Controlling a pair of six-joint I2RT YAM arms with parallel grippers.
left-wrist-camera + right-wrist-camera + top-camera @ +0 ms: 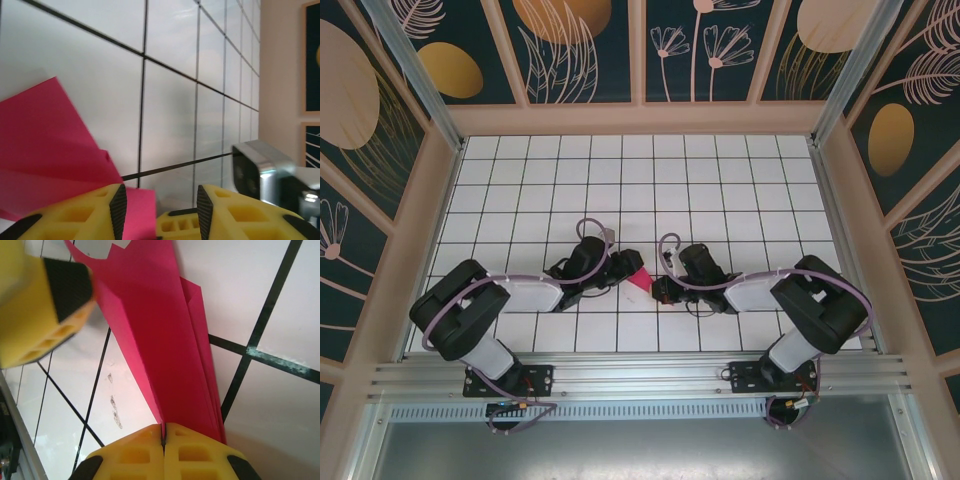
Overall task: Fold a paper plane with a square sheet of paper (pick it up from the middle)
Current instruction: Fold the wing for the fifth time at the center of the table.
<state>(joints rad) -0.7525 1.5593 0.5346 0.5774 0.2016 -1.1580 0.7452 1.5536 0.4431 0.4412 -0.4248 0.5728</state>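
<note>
The magenta-red sheet of paper (pixel 640 279) is creased into a narrow, layered, pointed shape like a paper plane, lying low over the tiled floor between the two arms. My right gripper (pixel 163 429) is shut on its narrow end, a thin edge of the paper (pixel 165 340) pinched between the yellow jaws. My left gripper (pixel 161 200) is open, its black pads well apart. A corner of the paper (pixel 50 145) lies just inside the left pad, untouched by the other one. From above, the left gripper (pixel 626 263) and right gripper (pixel 659 290) face each other across the paper.
White tiled floor (pixel 720 190) with black grid lines stretches behind the grippers, and beige walls (pixel 432 200) close it in. One yellow finger of the left gripper (pixel 45 305) hangs close over the paper in the right wrist view. Small dark smudges (pixel 114 407) mark a tile.
</note>
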